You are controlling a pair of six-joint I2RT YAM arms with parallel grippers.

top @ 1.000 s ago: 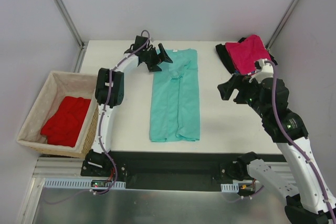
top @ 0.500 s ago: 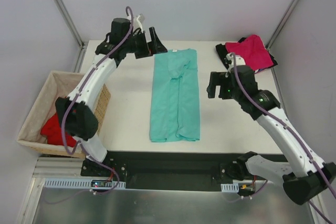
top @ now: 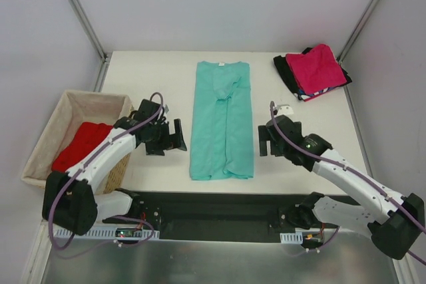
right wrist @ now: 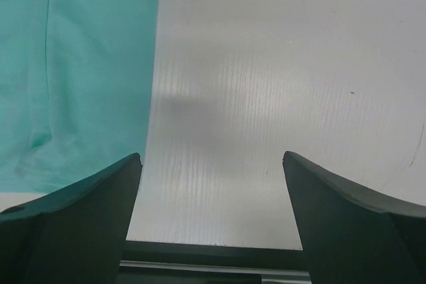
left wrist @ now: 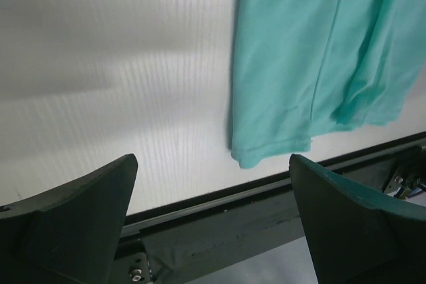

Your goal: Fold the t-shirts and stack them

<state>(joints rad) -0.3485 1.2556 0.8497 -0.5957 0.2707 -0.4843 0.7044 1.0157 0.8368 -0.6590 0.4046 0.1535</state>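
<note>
Teal t-shirt (top: 223,121) soft matt cloth; table (top: 160,81) ribbed white plastic.

T-shirts: teal-green shirt (top: 223,121), folded lengthwise into a long flat strip, collar far, mid-scene; magenta-pink shirt (top: 321,68), folded, topping black shirt (top: 285,70) and striped shirt (top: 309,95), far right; bright red shirt (top: 83,145), crumpled, in basket (top: 56,131), near left.

- Robotics lab cell: white panels (top: 233,4) on aluminium struts (top: 80,12) box in a white table (top: 160,91).
- Black mounting rail (top: 219,207) at its near edge (slotted cable duct (top: 86,232) beside it).
</note>
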